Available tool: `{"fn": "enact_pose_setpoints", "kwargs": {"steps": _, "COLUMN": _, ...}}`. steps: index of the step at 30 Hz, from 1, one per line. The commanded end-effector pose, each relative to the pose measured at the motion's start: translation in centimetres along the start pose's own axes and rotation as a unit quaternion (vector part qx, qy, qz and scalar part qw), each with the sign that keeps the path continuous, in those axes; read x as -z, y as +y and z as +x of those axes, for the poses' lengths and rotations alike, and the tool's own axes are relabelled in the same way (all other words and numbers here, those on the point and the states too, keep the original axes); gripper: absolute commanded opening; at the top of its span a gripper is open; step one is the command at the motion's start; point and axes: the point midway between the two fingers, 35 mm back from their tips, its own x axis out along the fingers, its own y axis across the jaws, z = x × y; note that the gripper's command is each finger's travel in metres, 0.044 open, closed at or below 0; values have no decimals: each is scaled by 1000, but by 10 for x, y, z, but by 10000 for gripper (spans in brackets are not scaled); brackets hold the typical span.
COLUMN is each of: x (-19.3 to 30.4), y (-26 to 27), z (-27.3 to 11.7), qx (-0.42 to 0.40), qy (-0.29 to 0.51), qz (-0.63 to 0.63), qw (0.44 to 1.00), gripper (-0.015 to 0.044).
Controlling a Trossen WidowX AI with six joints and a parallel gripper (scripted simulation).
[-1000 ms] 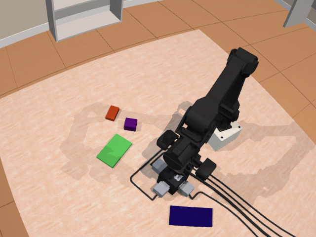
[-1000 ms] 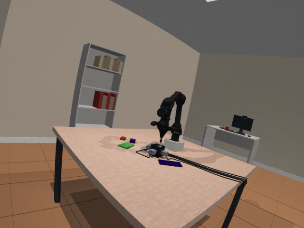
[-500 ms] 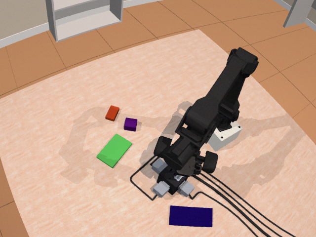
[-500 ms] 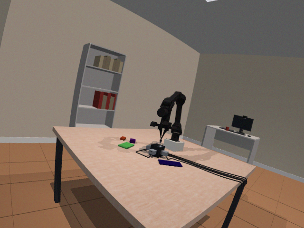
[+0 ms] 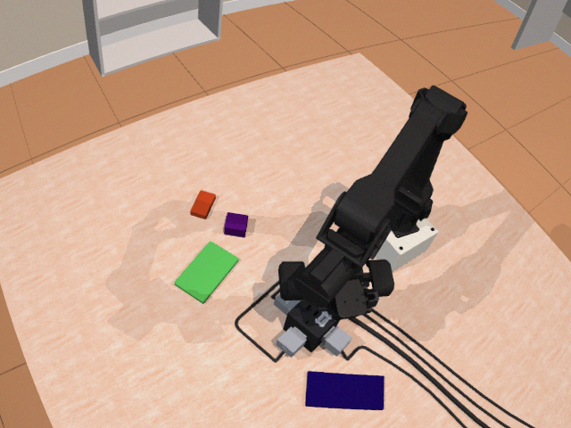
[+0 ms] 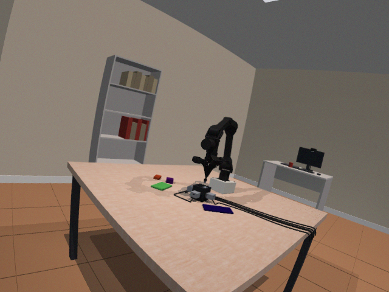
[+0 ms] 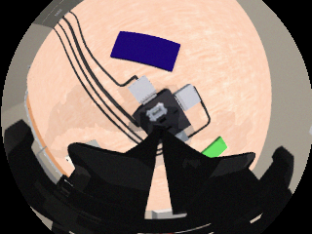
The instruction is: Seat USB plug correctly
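The black power cube [image 5: 314, 338] [image 6: 200, 189] [image 7: 168, 98] stands on the table. A pale grey fitting with an opening, which looks like the top socket [image 5: 318, 321] [image 7: 150, 113], shows no plug body in it. My gripper [image 6: 205, 180] [image 7: 160, 134] points down, its tips above the cube beside that socket. It is shut on something small and dark, seemingly the USB plug, mostly hidden by the fingers, so which way round it faces cannot be told. In the top view the hand hides the tips.
Grey side plugs [image 5: 291, 341] [image 5: 336, 340] [image 7: 187, 97] stick out of the cube, with black cables running across the table. A dark blue slab [image 5: 344, 390] [image 7: 145, 50], a green slab [image 5: 207, 271], a purple block [image 5: 235, 225] and a red block [image 5: 202, 204] lie around it. The white arm base [image 6: 222, 185] is behind.
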Motion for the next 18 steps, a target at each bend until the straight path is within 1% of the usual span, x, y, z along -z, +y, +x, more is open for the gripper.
{"fn": "enact_pose_setpoints", "kwargs": {"steps": 1, "x": 0, "y": 0, "z": 0, "qx": 0, "qy": 0, "qz": -58, "qw": 998, "gripper": 0}}
{"fn": "enact_pose_setpoints", "kwargs": {"steps": 9, "x": 0, "y": 0, "z": 0, "qx": 0, "qy": 0, "qz": -162, "qw": 987, "gripper": 0}}
{"fn": "enact_pose_setpoints", "kwargs": {"steps": 18, "x": 0, "y": 0, "z": 0, "qx": 0, "qy": 0, "qz": -277, "qw": 961, "gripper": 0}}
